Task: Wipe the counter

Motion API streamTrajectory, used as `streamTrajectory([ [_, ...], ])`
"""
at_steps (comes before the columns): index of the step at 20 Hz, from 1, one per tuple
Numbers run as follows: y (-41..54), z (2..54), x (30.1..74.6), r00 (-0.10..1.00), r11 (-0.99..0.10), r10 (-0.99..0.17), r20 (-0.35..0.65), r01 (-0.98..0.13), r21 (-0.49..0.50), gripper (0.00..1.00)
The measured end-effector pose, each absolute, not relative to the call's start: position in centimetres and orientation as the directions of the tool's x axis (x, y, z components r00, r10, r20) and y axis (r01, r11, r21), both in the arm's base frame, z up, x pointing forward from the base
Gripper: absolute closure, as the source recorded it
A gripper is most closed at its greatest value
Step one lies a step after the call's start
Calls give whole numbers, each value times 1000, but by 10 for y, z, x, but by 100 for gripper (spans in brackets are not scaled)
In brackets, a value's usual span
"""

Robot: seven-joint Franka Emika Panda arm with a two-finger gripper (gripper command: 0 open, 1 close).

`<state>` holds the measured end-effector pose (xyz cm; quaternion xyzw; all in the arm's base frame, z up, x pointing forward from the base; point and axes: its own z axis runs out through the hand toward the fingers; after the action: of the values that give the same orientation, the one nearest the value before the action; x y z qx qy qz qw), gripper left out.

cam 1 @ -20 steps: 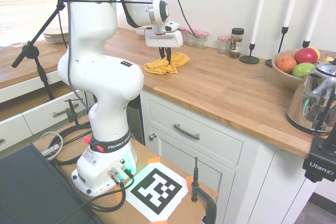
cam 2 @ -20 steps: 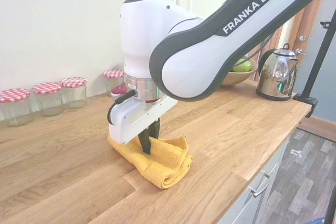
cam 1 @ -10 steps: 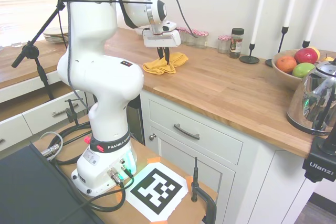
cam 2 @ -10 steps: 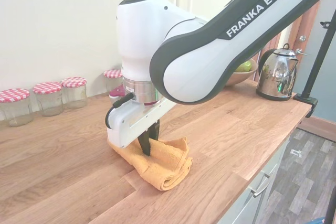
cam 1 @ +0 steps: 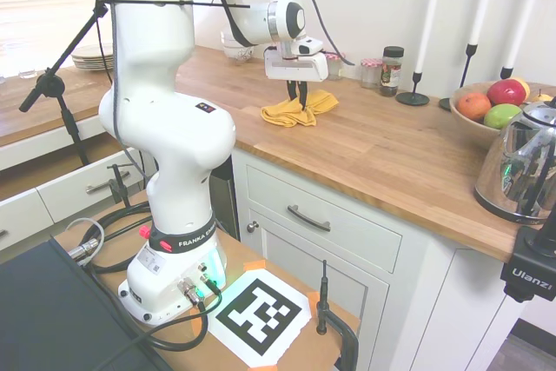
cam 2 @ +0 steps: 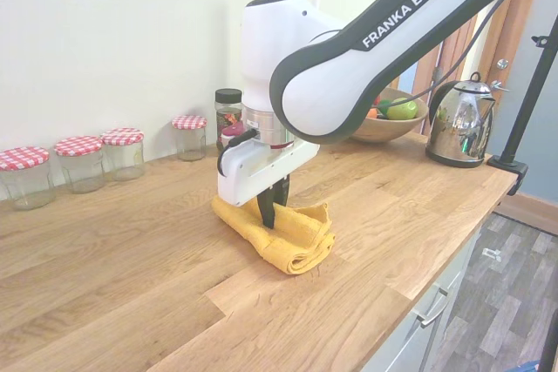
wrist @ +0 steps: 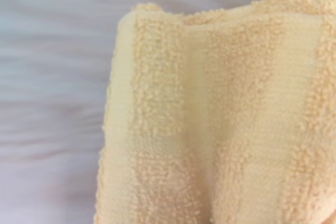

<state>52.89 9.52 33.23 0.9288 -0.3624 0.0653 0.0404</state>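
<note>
Second exterior view: the gripper [cam 2: 272, 212] is seen pointing straight down, its dark fingers pinched together on a folded yellow terry towel [cam 2: 292, 234], which is pressed flat onto the butcher-block counter [cam 2: 131, 276]. Places are given from the towel: the spice jar [cam 2: 228, 109] and the red-checked lidded jars [cam 2: 78, 161] are lined up behind it by the wall, well apart; the fruit bowl [cam 2: 392, 121] and the steel kettle [cam 2: 459, 121] are found further along the wood toward its far end. Wiping is judged to be under way. No spill or streak is visible, so what has been covered cannot be told; most of the wood appears left to do.
</note>
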Motion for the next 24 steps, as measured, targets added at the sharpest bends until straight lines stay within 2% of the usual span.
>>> streamTrajectory([
  [9, -57, 345, 554, 640, -643, -766, 67, -764, -59, 100],
  [24, -224, 327, 534, 511, -496, -858, -56, -850, -177, 100],
])
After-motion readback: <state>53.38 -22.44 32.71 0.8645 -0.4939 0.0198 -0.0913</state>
